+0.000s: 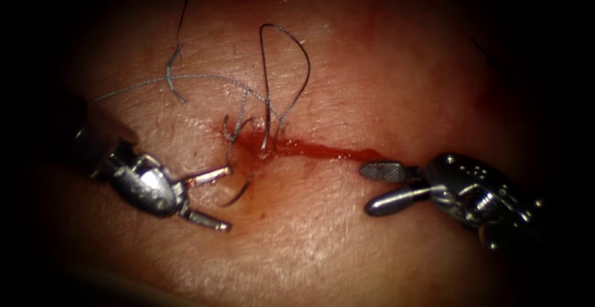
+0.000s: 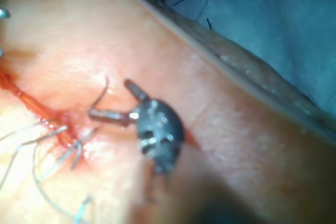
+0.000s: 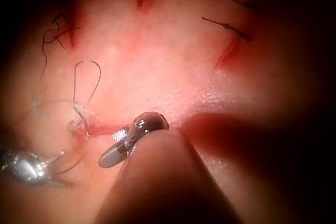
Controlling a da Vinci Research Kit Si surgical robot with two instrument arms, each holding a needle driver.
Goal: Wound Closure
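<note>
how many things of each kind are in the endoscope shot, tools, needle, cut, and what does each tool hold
tools: 2, the left tool and the right tool, both open, holding nothing
needle: 1, partly in the tissue just below the cut, by the left tool's upper jaw
cut: 1, with red fluid
thread: tangled strands, number unclear
total: 4 counted things

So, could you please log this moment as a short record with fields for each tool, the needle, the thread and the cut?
left tool: jaws open, holding nothing, by the needle
right tool: jaws open, holding nothing, at the cut's right end
needle: partly in the tissue below the cut, curved end showing, held by neither tool
thread: loose loops above the cut
cut: horizontal, red fluid along it
</note>
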